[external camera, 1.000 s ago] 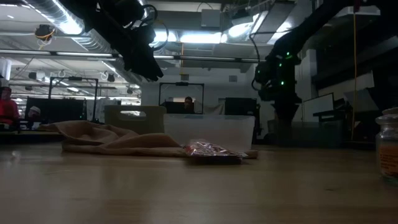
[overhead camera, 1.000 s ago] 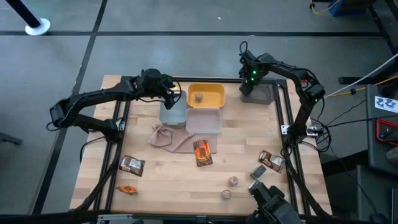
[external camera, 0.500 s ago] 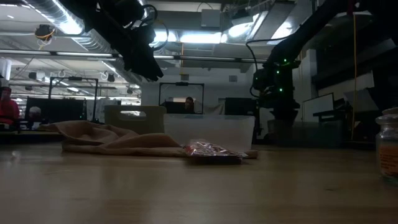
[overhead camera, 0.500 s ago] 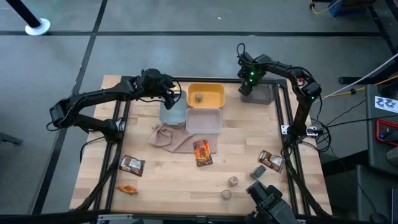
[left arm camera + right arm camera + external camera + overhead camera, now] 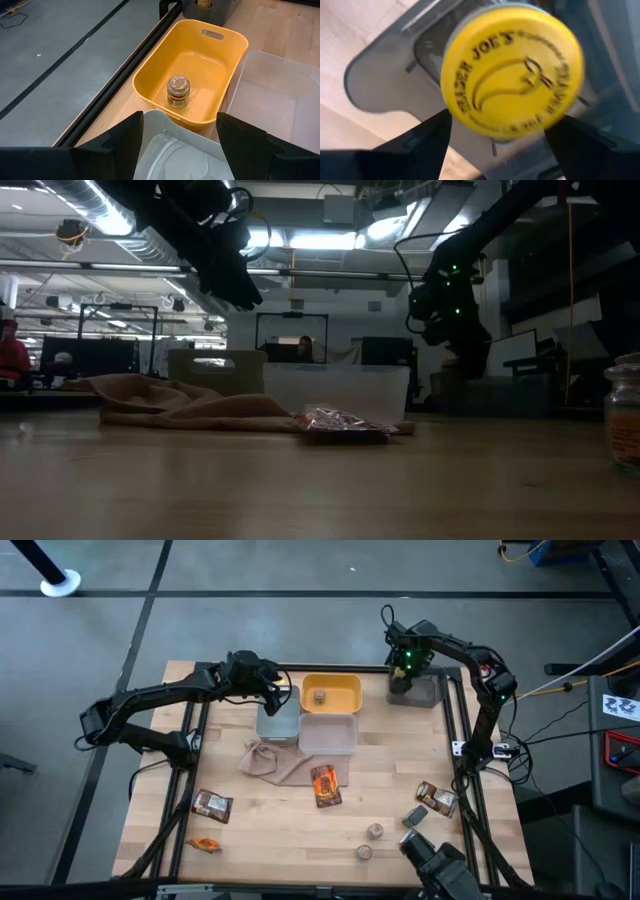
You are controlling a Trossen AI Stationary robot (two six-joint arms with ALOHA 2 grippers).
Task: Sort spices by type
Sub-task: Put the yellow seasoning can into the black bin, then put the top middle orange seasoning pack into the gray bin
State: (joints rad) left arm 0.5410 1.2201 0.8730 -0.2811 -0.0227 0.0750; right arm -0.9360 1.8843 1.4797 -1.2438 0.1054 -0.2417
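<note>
My right gripper (image 5: 403,672) is at the far right, over the dark grey tray (image 5: 428,692). It is shut on the yellow-capped bottle (image 5: 512,72). My left gripper (image 5: 273,692) hovers open and empty above the pale grey tray (image 5: 278,725). A tan jar (image 5: 178,91) stands upright in the yellow tray (image 5: 345,683). Foil packets (image 5: 323,783) (image 5: 212,805) (image 5: 205,844) (image 5: 437,797), a dark box (image 5: 416,815) and two jars (image 5: 375,831) (image 5: 364,852) lie on the table. My right gripper has the bottle between its two fingers (image 5: 427,137), which come from above and lie along its sides below the yellow cap (image 5: 470,117). The cap faces the wrist camera and hides the place of contact. The bottle's lower end is in the dark grey tray.
A clear tray (image 5: 328,733) sits just nearer than the yellow one. A crumpled beige cloth (image 5: 280,762) lies mid-table, with one orange packet at its edge. The arms' black frame rails run along both table sides. There is bare wood at the near left.
My right gripper has swayed a little over the dark grey tray, toward the table's left and back again. In the low view it has tipped slightly. The bottle has stayed between its fingers.
</note>
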